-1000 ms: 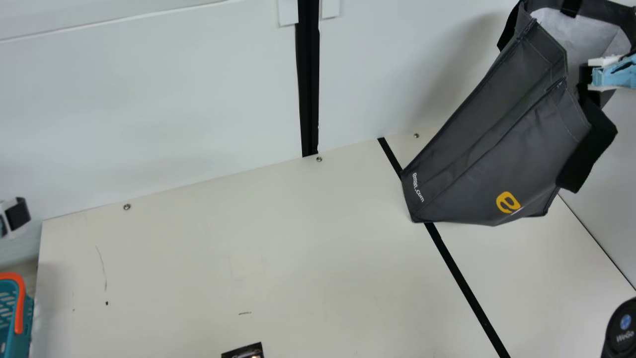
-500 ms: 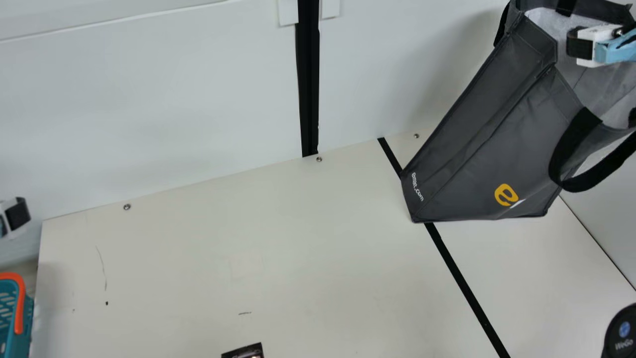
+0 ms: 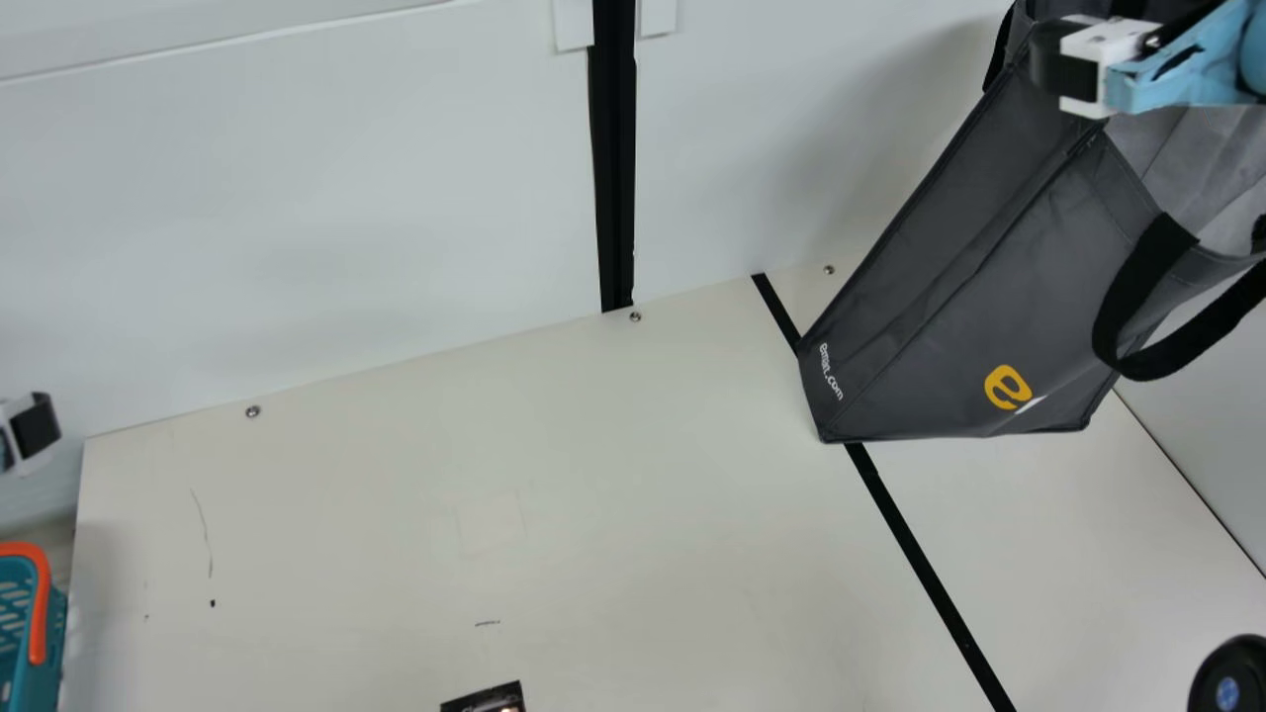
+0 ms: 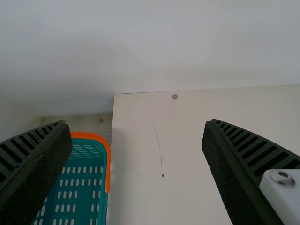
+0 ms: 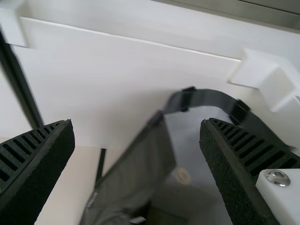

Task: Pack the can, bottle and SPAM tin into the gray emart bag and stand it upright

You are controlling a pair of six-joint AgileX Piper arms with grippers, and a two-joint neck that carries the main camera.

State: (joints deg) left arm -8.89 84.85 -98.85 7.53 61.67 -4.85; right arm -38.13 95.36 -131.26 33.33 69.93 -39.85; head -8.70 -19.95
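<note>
- A white wall [image 3: 297, 198] rises behind the cream surface [image 3: 445, 494]; a black line [image 3: 930, 574] crosses the surface, and a teal basket [image 3: 38, 643] with an orange rim sits by its left edge in the main view.
- The gray emart bag [image 3: 969, 297] is near the back of the surface, over the black line, its base down and its mouth up and open. What lies inside it cannot be made out.
- The right gripper [image 5: 137, 123] is at the bag's mouth, its fingers spread wide with nothing between them; whether they touch the rim cannot be told.
- The left gripper [image 4: 137, 123] is out by the basket's side of the surface, its fingers also wide apart and holding nothing.
- The step in hand looks like the standing of the bag, probably near the end of the task, though the packing cannot be confirmed.
- If the bag is packed and steady, the next move calls for drawing the right arm clear, away from the rim and the black handle [image 3: 1147, 366]; a snag there could tip the soft bag.
</note>
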